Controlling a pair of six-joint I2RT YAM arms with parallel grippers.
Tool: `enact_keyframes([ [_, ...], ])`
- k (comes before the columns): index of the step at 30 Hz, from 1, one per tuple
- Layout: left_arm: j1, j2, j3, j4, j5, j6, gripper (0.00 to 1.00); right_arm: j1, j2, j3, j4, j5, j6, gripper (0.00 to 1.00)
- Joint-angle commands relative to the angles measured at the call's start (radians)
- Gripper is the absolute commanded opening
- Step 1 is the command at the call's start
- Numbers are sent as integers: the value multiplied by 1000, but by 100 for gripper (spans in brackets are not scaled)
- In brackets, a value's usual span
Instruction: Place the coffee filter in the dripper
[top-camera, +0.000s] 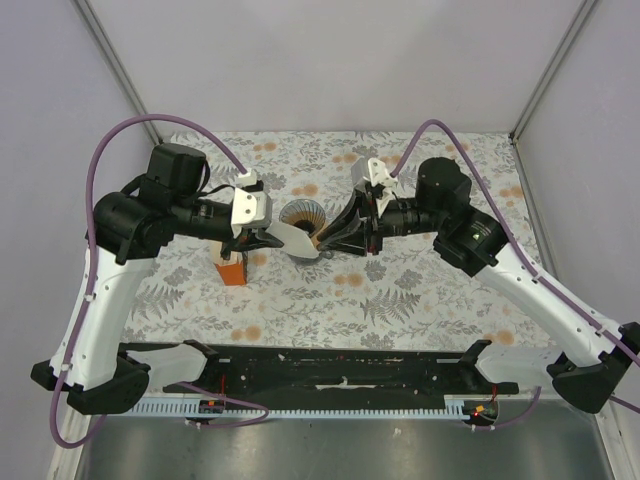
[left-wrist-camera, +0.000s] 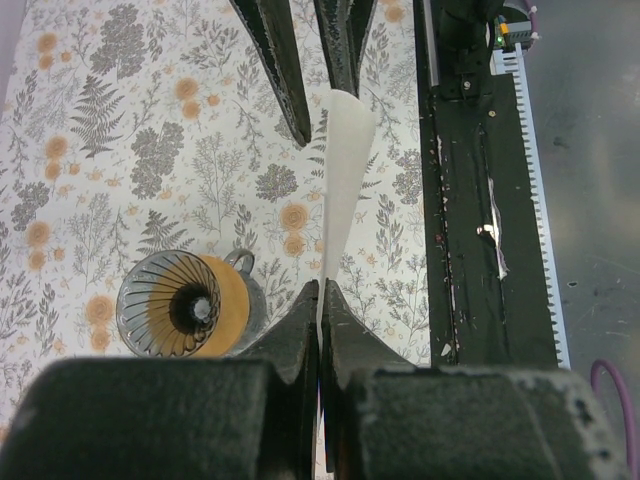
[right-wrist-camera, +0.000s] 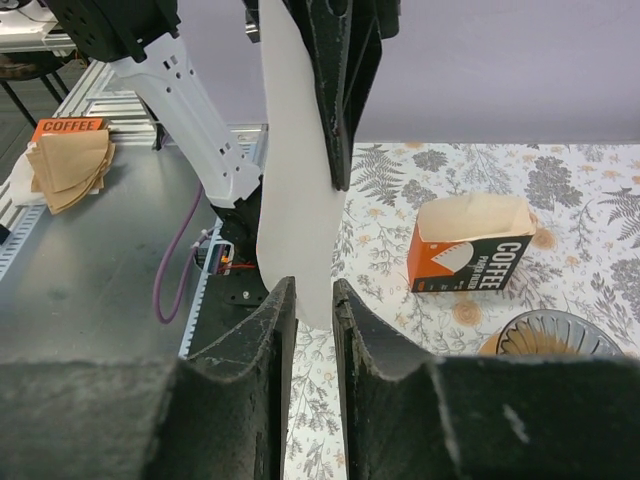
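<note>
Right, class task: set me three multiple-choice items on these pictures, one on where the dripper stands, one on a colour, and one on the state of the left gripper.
1. Where does the dripper stand?
A on the flowered tablecloth
B in a sink
C on a shelf

2. What colour is the coffee box?
A blue
B orange
C green

3. The left gripper is:
A open over the dripper
B shut on nothing
C shut on the coffee filter

Answers:
1 A, it sits on the leaf-patterned cloth.
2 B, its orange sides show in the right wrist view.
3 C, its fingers pinch the white paper's edge in the left wrist view.
</note>
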Motion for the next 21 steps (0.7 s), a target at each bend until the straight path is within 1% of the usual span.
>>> enact_keyframes([
  [1,-5,-19,1,-33,18,12,2,23,3,29,48,-8,11,29],
  [5,-5,-20,-4,-33,15,15,2,27,8,28,48,26,16,30],
  [9,-6,-20,-2,-33,12,13,2,35,8,26,45,34,17,34],
  [14,-8,-20,2,-32,6,18,2,43,-7,8,29,51,7,34],
  [21,-6,-22,4,-33,-1,21,2,43,-6,5,-40,39,-26,33],
])
